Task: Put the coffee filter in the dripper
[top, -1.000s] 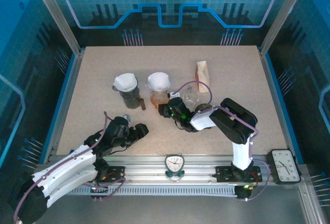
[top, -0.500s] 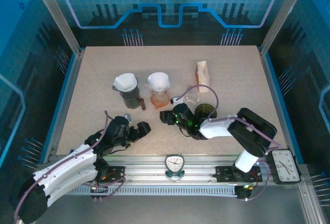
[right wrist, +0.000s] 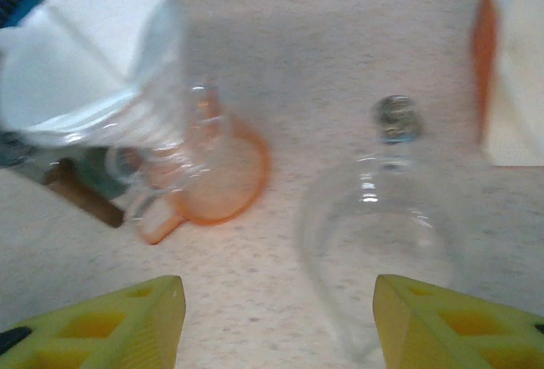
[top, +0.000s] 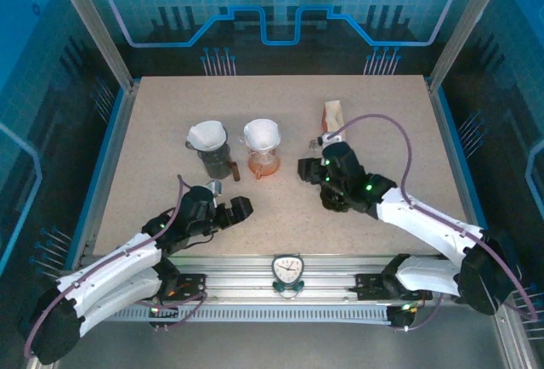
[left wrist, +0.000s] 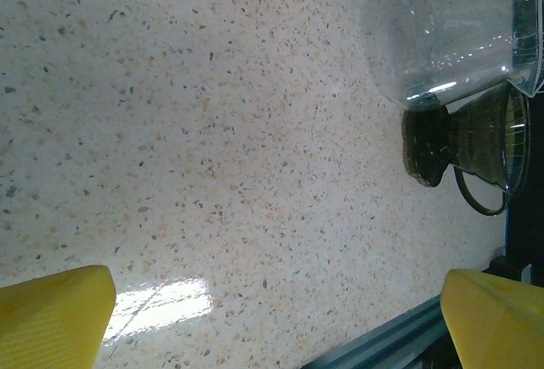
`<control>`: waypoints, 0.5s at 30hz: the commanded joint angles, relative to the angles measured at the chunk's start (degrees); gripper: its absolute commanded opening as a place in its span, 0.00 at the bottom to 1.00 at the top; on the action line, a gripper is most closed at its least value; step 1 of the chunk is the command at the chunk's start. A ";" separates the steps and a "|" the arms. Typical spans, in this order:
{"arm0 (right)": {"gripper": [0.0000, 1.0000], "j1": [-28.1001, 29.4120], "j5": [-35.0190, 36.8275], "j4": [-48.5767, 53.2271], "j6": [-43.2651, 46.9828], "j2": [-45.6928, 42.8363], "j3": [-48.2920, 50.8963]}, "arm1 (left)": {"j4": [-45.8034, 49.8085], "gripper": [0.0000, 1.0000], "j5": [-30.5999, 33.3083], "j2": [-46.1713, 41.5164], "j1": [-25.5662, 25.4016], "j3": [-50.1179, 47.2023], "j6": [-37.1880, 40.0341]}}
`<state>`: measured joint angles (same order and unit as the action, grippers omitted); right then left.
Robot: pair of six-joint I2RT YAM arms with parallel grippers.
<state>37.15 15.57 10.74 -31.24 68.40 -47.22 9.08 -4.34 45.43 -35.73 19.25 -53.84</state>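
Both grippers released, nothing held — a filter sits in the orange dripper.
My left gripper (top: 228, 212) gapes wide over bare desk (top: 170, 114) by the near edge. My right gripper (top: 308, 168) stands parted and empty, facing a clear glass jug (right wrist: 382, 216). The white coffee filter (top: 262, 133) sits in the orange dripper (top: 264, 163) mid-desk, with a second filter (top: 206, 134) in the dark dripper (top: 212, 161) beside it — the filter pack (top: 333, 116) lies toward the far edge.

text: none readable | labels: none | numbers: none readable
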 commanded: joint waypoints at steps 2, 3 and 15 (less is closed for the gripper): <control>0.62 -6.69 -6.38 11.57 5.83 5.79 -8.09 | -1.50 0.99 -0.93 0.00 0.35 0.22 1.20; 0.62 -7.92 -7.05 12.12 7.14 8.07 -9.94 | -1.79 0.99 -1.17 0.01 0.43 0.02 0.98; 0.52 -14.00 -7.59 12.96 10.31 22.21 -17.19 | 0.06 0.99 -0.92 -2.60 0.47 -1.21 0.25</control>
<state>23.90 8.64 21.82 -22.39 89.73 -62.08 8.69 -4.75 43.70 -35.73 19.22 -53.87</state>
